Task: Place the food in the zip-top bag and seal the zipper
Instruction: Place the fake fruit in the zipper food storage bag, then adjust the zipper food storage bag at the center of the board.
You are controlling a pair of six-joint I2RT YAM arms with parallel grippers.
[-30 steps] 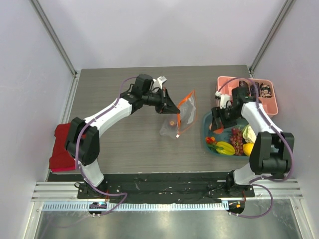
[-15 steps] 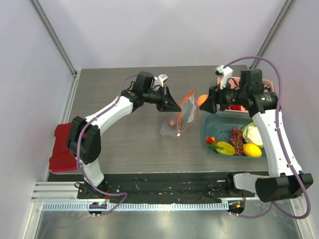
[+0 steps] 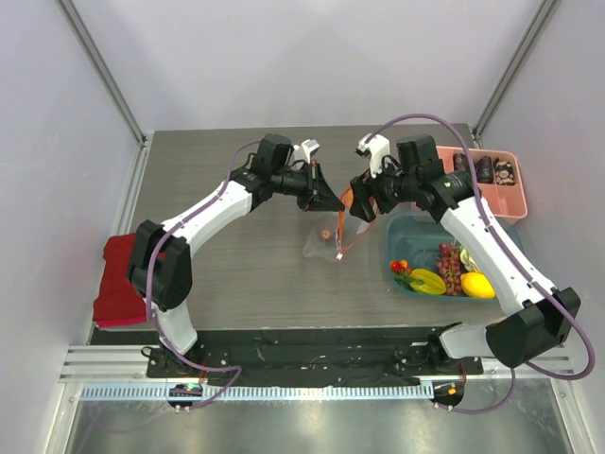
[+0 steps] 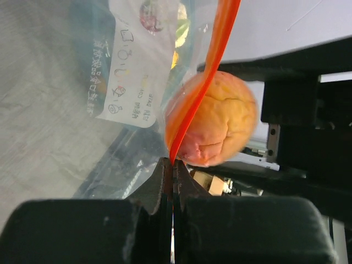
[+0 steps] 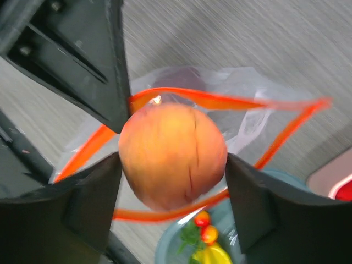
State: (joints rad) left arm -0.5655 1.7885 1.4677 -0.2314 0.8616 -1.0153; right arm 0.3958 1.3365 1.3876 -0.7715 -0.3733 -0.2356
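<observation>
1. The left tool [image 3: 326, 200] was pressed together on one lip of the orange-red zipper [image 5: 220, 102]. It held the zip-top bag [image 3: 326, 241] up off the worktop [image 3: 236, 274].
2. The bag hung down from that pinch, and its white label [image 4: 129, 82] faced the left wrist camera.
3. The right tool [image 5: 172, 165] was pinching the peach [image 5: 172, 159], with one dark finger on each side of it.
4. The peach sat right at the bag's mouth. In the right wrist view the zipper made an open loop around and behind it.
5. The mouth faced the right arm, so that arm was the near one and the peach had to go in that way.
6. The loop was long from side to side and thin the other way. The peach looked almost as wide as the gap, so it could catch on a lip.
7. I could not tell if the peach was past the zipper or just touching it. In the left wrist view one lip crossed in front of it.
8. A tiny orange thing [image 3: 327, 234] showed low in the bag. It was too small to name.
9. The other food was in the blue tub [image 3: 406, 236] just beside the bag: lemon [image 3: 478, 285], starfruit [image 3: 427, 281], grapes [image 3: 448, 265] and more.
10. My guess is that the job was near its start. Most food was not yet packed and the zipper was wide open.
</observation>
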